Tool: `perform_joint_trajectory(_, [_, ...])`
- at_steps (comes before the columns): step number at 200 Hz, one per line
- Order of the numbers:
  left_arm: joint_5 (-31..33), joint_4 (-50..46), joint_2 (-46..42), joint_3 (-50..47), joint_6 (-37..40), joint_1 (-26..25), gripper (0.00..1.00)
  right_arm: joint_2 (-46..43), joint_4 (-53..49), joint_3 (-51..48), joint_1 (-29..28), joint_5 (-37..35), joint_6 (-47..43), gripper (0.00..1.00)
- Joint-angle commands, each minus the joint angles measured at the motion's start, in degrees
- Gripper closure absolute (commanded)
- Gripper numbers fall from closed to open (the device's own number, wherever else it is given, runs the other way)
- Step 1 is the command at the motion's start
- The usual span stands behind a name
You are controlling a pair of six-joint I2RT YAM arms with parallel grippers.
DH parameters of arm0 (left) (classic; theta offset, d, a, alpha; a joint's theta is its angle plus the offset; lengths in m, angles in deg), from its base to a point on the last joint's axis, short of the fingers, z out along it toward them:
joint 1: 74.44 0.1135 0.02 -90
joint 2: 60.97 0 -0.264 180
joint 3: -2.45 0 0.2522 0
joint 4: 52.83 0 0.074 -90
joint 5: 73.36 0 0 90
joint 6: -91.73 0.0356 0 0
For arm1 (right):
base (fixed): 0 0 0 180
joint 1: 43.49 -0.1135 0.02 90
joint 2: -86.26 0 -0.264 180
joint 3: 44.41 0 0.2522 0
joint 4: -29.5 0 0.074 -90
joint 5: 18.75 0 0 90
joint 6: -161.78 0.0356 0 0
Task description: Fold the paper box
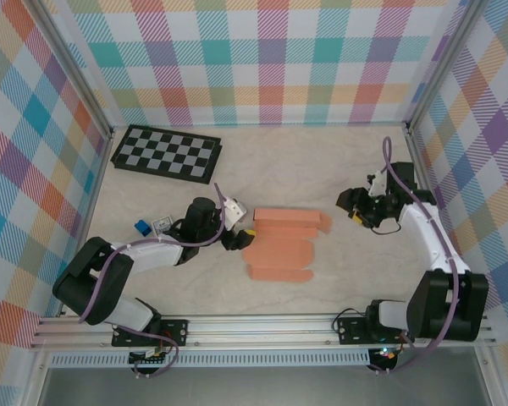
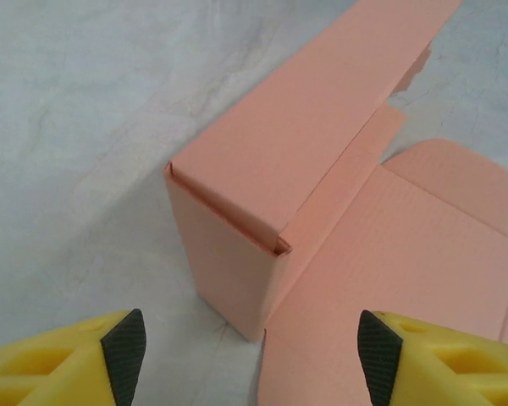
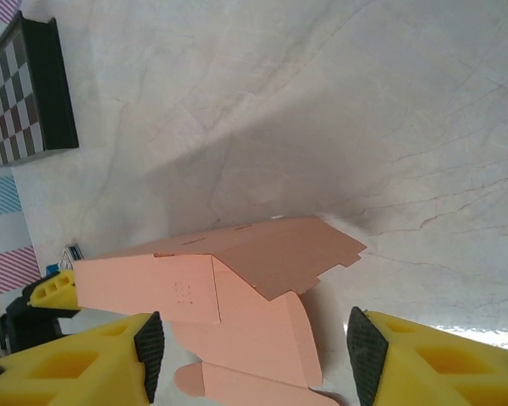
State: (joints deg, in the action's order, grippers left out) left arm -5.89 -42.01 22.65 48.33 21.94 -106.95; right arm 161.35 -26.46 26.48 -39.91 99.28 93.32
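Top external: paper box [image 1: 279, 249] sits centre of the counter [image 1: 322, 169], partly folded, far panel raised into a wall, rest flat. Left tool [image 1: 234, 239] at its left edge, right tool [image 1: 353, 210] just off its right end, apart. Wrist views: both tools' jaws spread, gripping nothing; left faces the raised corner.

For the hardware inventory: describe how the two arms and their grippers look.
The left arm and right arm have white shells between black joints, each trailed by a looping lilac-grey cable. The left gripper and right gripper have yellow fingers with moulded hollows, tipped with black pads.
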Motion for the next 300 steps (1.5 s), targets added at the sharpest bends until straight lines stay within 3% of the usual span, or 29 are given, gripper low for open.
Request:
perform_joint_trajectory(1, [-7.1,-0.1,0.0,2.2,10.9,2.2,0.26,4.2,-7.9,7.9,-1.0,1.2,-12.2,0.40])
perform_joint_trajectory(26, [-16.2,-12.6,0.3,9.7,17.5,7.2,0.22,5.9,-9.7,13.5,-6.4,-3.7,-23.6,0.38])
perform_joint_trajectory(46, [-20.9,-24.2,0.4,15.2,23.6,9.4,0.21,5.4,-6.6,14.5,-15.1,-6.8,-38.6,0.34])
perform_joint_trajectory(71, [-22.9,-27.9,-0.8,15.7,25.6,11.4,0.19,7.9,-5.9,13.8,-29.2,-10.2,-64.0,0.31])
perform_joint_trajectory(88, [-23.2,-30.0,-1.7,15.8,27.9,12.3,0.19,13.1,-6.0,16.9,-34.1,-10.7,-72.1,0.30])
perform_joint_trajectory(105, [-23.8,-33.7,-0.9,16.7,32.3,12.4,0.18,19.6,-9.0,23.9,-35.3,-9.3,-74.5,0.30])
perform_joint_trajectory(146, [-23.2,-32.9,3.2,17.9,34.6,12.4,0.19,26.8,-11.4,30.5,-35.8,-16.6,-81.8,0.30])
perform_joint_trajectory(184, [-22.3,-32.1,6.0,19.6,35.2,12.9,0.20,31.8,-16.2,34.6,-35.8,-12.9,-83.0,0.31])
perform_joint_trajectory(204, [-22.5,-31.7,6.1,19.3,35.0,13.6,0.21,33.2,-16.3,34.7,-36.0,-12.2,-82.3,0.31])
perform_joint_trajectory(221, [-23.0,-32.3,5.8,19.0,35.3,14.0,0.29,34.0,-16.5,34.2,-36.2,-12.6,-82.0,0.32])
perform_joint_trajectory(300, [-24.8,-32.4,6.8,19.7,33.8,14.2,0.26,32.8,-14.1,31.4,-36.8,-16.9,-83.7,0.46])
